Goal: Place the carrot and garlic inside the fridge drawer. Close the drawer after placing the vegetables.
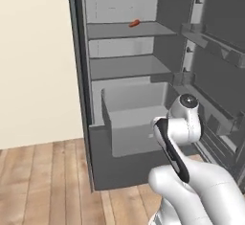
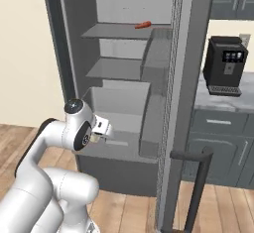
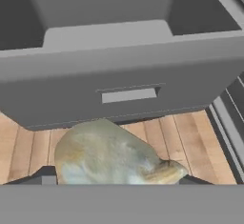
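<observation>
A pale cream garlic [image 3: 112, 158] bulb sits large and close in the hand view, and my gripper [image 3: 116, 182] is shut on it, its dark fingertips just showing on either side. The fridge drawer [image 3: 62, 92] stands pulled out right ahead, its light grey bin open on top. In the right base view my gripper [image 2: 99, 134] hangs just in front of the fridge drawer [image 2: 124, 120], level with its front edge, and the garlic [image 2: 94, 139] shows as a small tan spot under the hand. The fridge drawer [image 1: 136, 140] lies partly behind my arm in the left base view. The carrot is out of view.
A small reddish-orange oblong piece [image 1: 135, 23] [image 2: 143, 25] lies on the upper fridge shelf. The open fridge door [image 2: 181, 103] with its shelves stands on the right, close to the drawer. A black coffee machine [image 2: 225, 66] sits on the counter beyond. Wooden floor lies below.
</observation>
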